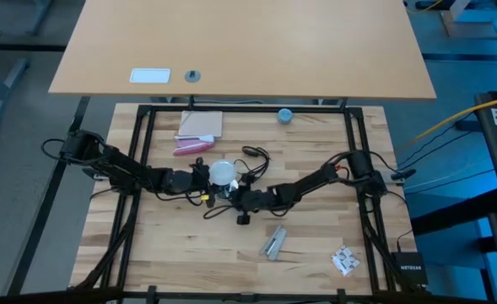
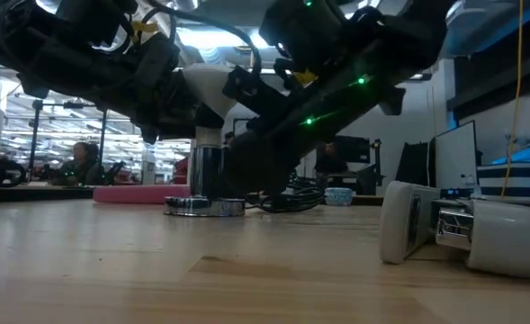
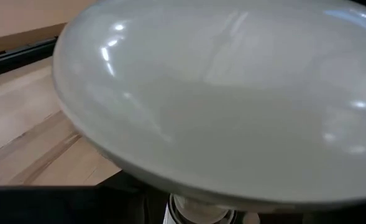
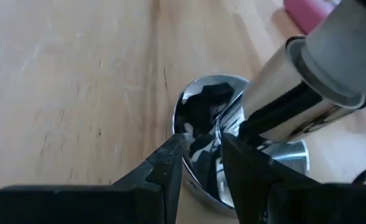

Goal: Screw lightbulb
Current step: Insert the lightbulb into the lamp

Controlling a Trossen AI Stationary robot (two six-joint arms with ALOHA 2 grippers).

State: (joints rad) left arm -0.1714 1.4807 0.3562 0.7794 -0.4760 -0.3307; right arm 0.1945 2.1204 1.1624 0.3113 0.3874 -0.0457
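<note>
1. Wooden table [image 1: 172,253] of pale planks fills the high view, with a second, smooth tabletop [image 1: 240,42] beyond its far edge; the low view looks past it into a lit room with a seated person [image 2: 83,162] in the distance.
2. Both dark arms reach inward and meet near the table's middle.
3. A lightbulb [image 1: 222,173], a white frosted globe narrowing to a pale grey neck, stands upright at that meeting point on a shiny metal stem [image 2: 208,171] that rises from a flat round metal base [image 2: 204,206].
4. Left gripper [image 1: 207,175] sits against the globe; its wrist view is filled almost wholly by the white dome [image 3: 220,106], so whether its fingers clasp the bulb cannot be told.
5. Right gripper [image 4: 202,163] is beside the metal stem just above the base, both fingers on the same side.
6. A white boxy part [image 2: 453,229] lies close to the low camera, its right end cut off.
7. A pink object [image 1: 190,147] and a small blue round thing [image 1: 285,115] lie toward the far edge; their details are too small to make out.
</note>
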